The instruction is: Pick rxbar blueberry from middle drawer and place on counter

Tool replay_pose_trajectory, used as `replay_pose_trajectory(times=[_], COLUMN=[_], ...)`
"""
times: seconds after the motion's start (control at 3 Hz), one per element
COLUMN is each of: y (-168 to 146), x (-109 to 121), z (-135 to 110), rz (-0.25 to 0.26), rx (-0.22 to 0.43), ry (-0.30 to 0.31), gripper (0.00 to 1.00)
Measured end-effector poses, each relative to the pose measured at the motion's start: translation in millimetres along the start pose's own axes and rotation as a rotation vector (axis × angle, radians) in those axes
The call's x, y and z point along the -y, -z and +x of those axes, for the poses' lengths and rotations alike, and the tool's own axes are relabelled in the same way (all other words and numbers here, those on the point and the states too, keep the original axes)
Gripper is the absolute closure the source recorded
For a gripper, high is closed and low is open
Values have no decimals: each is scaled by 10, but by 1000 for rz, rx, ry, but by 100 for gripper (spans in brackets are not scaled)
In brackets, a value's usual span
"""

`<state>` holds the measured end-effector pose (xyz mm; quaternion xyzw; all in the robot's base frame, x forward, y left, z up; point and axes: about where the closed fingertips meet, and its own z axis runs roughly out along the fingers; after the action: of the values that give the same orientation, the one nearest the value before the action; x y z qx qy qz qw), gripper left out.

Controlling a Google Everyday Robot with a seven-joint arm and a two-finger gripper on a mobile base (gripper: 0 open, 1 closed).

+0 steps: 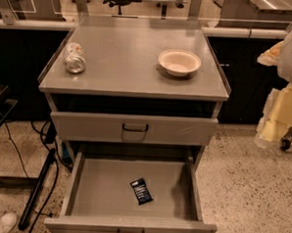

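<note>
So the middle drawer [98,189] is pulled right out. The rxbar blueberry [141,191] is lying flat on its floor, a bit right of centre and toward the front. It's turned at a slant and isn't touching any wall. The claw is only partly in shot, at the right edge, so I can't tell whether it's open or closed, and nothing is holding the bar. I'd call this the reach-in step, not really begun.

Tips, for what they're worth:

- **Approach:** the upper drawer [86,126] sticks out a little and overhangs the back of the lower one. I'd come in from the front and above, not from behind.
- **Angle:** the bar is thin and flat, so the claw probably needs to drop nearly straight down. Turn it to close across the bar's narrow width, matching that slant.
- **Grip:** the wrapper looks slick, so pinch it mid-length rather than at a corner, or it could swivel.

For the drop-off, the worktop [124,53] has a glass jar [75,57] on the left and a bowl [179,62] on the right. The bare stretch between them looks like the safe spot.
</note>
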<state>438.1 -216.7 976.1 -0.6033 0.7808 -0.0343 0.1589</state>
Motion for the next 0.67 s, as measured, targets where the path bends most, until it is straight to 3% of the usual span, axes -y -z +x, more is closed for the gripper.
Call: replay_pose_trajectory(times=[0.33,0.67], y=[0,-59], x=[0,-66], z=[-1,-213], rz=[0,25], rx=[0,23], ry=[0,62], gripper=[0,0])
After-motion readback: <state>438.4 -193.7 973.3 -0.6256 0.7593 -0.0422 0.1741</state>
